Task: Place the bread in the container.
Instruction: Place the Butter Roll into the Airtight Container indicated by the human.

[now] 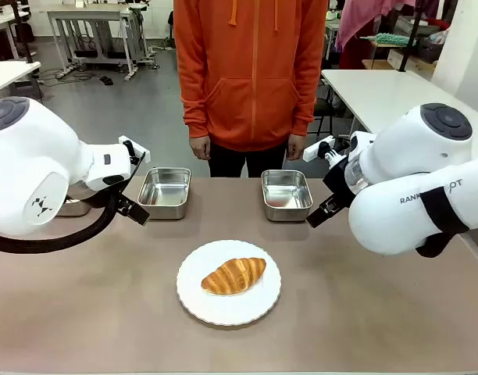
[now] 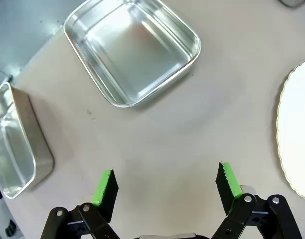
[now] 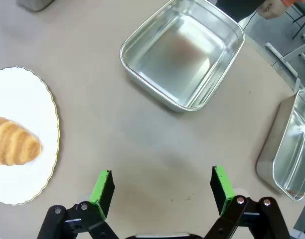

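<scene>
Lying on a round white scalloped plate near the robot's edge of the bench, the croissant rests a little right of the plate's middle, its length running slantwise. It is well apart from every pan.

Farther across the bench stand two stainless-steel pans side by side with a gap between them: the left-centre pan and the right-centre pan. Each shows a bare shiny floor. Which of the look-alike pans is meant for the bread, the pictures do not tell.

The left tool hangs over bare bench with its green-padded fingers spread wide, nothing between them. In its wrist view the left-centre pan lies ahead of the fingers, a third pan sits at the picture's left edge, and the plate's rim shows at the right edge.

The right tool is likewise spread wide over bare bench, gripping nothing. Its wrist view has the right-centre pan ahead, a fourth pan at the picture's right edge, and the croissant on the plate at the left edge.

A person in an orange hoodie stands at the far side, both hands hanging down.
</scene>
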`<control>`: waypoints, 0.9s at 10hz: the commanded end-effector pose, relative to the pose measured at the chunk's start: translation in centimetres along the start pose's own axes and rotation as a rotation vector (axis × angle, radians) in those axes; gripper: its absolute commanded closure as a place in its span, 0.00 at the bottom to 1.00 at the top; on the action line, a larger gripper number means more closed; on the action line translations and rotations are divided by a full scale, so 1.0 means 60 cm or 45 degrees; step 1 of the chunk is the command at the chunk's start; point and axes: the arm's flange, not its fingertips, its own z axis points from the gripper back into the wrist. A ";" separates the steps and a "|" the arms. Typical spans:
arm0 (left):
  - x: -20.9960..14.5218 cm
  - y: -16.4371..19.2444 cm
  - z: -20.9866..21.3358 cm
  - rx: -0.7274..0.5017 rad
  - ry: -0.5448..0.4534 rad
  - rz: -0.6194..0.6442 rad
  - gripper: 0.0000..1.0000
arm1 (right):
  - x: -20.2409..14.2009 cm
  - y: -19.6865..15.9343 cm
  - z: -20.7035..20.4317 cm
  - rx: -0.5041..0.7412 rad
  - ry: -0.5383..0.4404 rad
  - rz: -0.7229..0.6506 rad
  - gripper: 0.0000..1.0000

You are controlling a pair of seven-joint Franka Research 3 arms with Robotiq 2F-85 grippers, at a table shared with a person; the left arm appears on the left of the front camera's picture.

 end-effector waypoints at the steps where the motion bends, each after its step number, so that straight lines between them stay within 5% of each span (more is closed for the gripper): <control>1: 0.000 0.000 0.000 0.000 0.000 0.000 0.00 | 0.000 0.000 0.000 0.000 0.000 0.000 0.00; 9: 0.000 0.000 0.000 0.000 0.000 0.000 0.00 | 0.000 0.000 0.000 0.000 0.000 0.000 0.00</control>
